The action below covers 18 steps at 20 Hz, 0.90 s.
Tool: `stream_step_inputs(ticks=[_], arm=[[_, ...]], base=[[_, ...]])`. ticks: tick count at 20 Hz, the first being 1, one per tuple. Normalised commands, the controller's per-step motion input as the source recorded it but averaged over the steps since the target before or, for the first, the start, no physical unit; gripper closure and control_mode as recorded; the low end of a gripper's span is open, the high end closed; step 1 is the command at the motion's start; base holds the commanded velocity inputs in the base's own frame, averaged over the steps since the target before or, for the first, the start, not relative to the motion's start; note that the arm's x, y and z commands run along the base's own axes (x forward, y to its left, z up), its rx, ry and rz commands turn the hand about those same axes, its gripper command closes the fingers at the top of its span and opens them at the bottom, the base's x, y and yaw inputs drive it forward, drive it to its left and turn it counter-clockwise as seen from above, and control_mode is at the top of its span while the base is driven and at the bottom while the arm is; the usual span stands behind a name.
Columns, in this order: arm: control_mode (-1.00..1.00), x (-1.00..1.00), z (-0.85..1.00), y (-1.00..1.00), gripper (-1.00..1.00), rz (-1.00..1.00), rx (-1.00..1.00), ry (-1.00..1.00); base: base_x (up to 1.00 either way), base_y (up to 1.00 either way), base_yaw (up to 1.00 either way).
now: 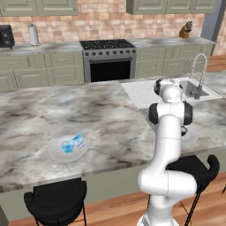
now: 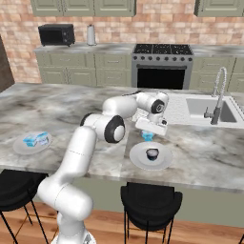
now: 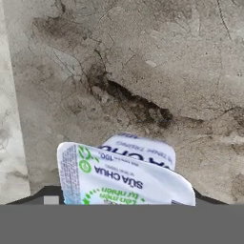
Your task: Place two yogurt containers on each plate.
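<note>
On the counter, far left: a pale plate [image 2: 31, 143] lies on the marble counter [image 2: 62, 112], and two light-blue yogurt tubs [image 2: 37, 139] lie on it, touching each other; the left base view shows the same plate [image 1: 66, 150] with the same pair of tubs [image 1: 73, 143] near its middle.
Arm: the white arm [image 2: 102, 128] rises from the lower left of the right base view, bends over the counter edge and reaches to the right.
Pincer: the pincer [image 2: 148, 135] hangs over the counter just behind the second plate, with a blue tub directly under it; whether its fingers press on the tub cannot be told.
Tub at the pincer: a yogurt tub [image 3: 125, 176] sits right at the fingertips in the hand view, its printed white foil lid tilted toward the camera, a white part with dark-blue lettering showing behind; in the right base view the same tub [image 2: 147, 137] is beside the plate's far rim, not on it.
Second plate: a pale plate [image 2: 164, 159] lies near the counter's front edge, with a small dark object [image 2: 152, 153] at its middle; what that object is cannot be told.
Right end: a sink [image 2: 209, 108] with a curved tap [image 2: 218, 95] is set into the counter, well apart from both plates.
</note>
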Motion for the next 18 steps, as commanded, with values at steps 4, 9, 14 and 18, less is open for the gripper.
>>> stream_step_inputs(ticks=[4,9,14,18], arm=[[-1.0,-0.63,0.54,0.0,1.0,-0.04,0.07,-0.02],[-1.0,-0.46,0.68,0.0,1.0,-0.03,0.0,-0.01],[-1.0,-0.87,0.06,0.0,1.0,-0.07,0.0,0.0],[-1.0,-0.09,-0.12,0.18,1.0,-0.01,0.0,0.0]], base=[[0.0,0.0,0.0],[0.0,0.0,0.0],[0.0,0.0,0.0],[0.0,0.0,0.0]])
